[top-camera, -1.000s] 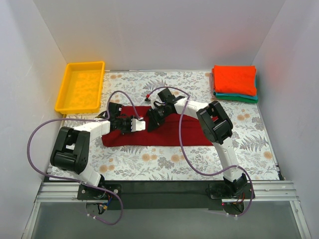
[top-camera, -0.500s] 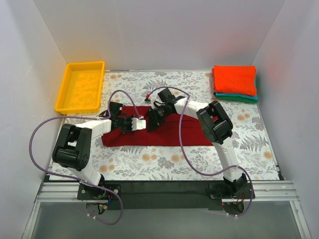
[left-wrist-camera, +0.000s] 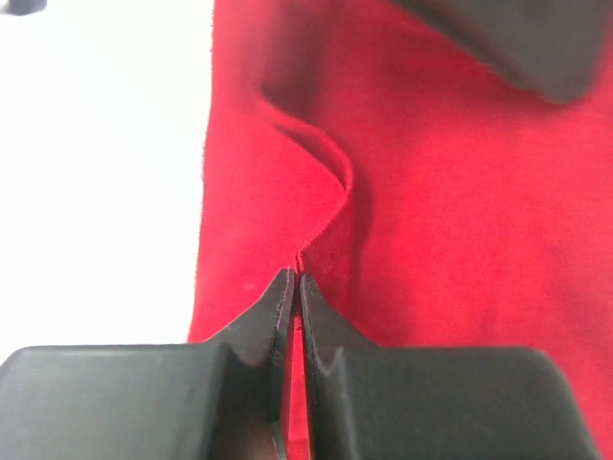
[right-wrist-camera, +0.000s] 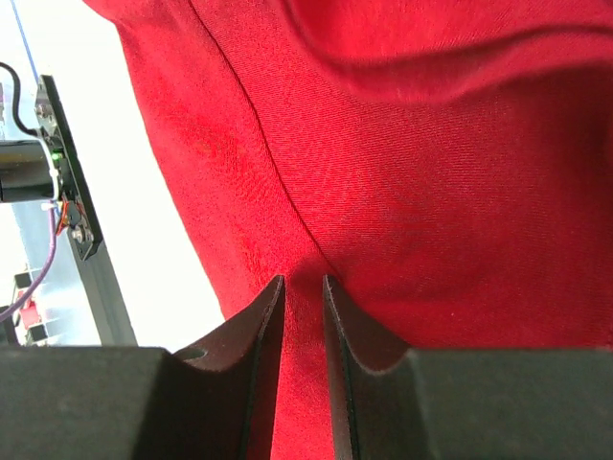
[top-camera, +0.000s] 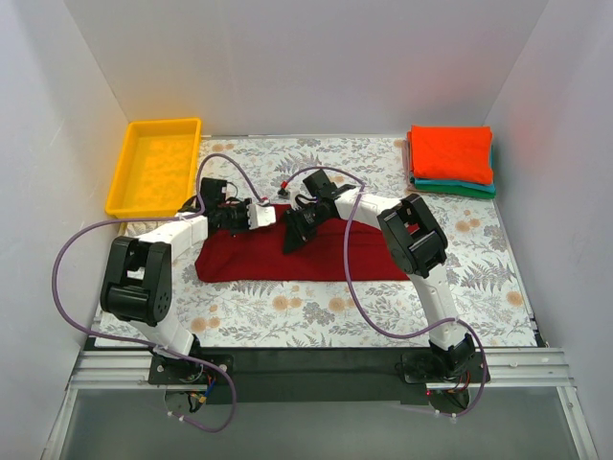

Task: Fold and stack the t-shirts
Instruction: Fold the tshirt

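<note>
The left claw [left-wrist-camera: 294, 282] clamps the crimson shirt [top-camera: 287, 264] by its hem; the right claw [right-wrist-camera: 304, 283] is part open over it. The left should lift evenly, keeping the edge taut.

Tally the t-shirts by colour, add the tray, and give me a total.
Dark crimson t-shirt: 1
Orange-red t-shirt: 1
Teal t-shirt: 1
Green t-shirt: 1
Yellow tray: 1
Total: 5

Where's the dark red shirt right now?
Top view: the crimson shirt lies mid-table on the floral cloth, between the yellow tray far left and the folded stack far right; the left gripper pinches its far side and the right gripper is part open over its middle.
</note>
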### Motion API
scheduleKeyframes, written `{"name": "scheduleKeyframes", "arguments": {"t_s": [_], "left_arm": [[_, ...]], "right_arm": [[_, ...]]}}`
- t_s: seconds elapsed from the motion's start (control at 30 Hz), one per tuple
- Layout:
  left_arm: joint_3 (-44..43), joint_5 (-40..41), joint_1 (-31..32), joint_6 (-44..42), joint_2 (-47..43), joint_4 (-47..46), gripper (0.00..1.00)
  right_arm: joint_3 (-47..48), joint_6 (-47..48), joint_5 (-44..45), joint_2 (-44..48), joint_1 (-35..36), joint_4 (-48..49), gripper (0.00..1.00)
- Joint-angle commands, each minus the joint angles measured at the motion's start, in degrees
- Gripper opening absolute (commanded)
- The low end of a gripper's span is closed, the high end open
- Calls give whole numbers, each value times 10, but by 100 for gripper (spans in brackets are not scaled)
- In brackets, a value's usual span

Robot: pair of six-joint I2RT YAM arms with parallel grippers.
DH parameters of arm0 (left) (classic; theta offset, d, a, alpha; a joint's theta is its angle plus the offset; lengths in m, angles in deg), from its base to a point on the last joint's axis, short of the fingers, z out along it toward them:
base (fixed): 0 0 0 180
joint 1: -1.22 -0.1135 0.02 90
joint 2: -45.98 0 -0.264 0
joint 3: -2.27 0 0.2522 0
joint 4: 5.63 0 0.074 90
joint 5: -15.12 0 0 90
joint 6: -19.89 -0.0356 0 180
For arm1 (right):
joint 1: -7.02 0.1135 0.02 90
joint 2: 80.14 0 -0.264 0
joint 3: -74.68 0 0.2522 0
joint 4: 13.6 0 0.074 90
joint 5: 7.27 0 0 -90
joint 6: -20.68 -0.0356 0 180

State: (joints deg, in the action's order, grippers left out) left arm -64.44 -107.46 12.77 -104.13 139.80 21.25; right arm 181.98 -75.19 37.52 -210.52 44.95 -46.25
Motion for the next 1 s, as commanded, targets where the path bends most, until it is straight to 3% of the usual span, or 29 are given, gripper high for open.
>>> {"name": "scheduleKeyframes", "arguments": {"t_s": [0.0, 0.47, 0.63, 0.83, 0.97], "left_arm": [[-32, -11, -13, 15, 3, 1, 0], [-3, -50, -5, 6, -40, 73, 0], [-2, -47, 6, 9, -21, 124, 15], [-77, -100, -5, 130, -20, 223, 24], [-96, -105, -9, 355, -31, 155, 25]], "right_arm": [[1, 2, 2, -3, -1, 7, 30], [22, -5, -45, 54, -68, 8, 36], [34, 36, -50, 89, -111, -48, 40], [34, 195, 73, 141, -181, -210, 38], [-4, 250, 133, 175, -202, -243, 30]]}}
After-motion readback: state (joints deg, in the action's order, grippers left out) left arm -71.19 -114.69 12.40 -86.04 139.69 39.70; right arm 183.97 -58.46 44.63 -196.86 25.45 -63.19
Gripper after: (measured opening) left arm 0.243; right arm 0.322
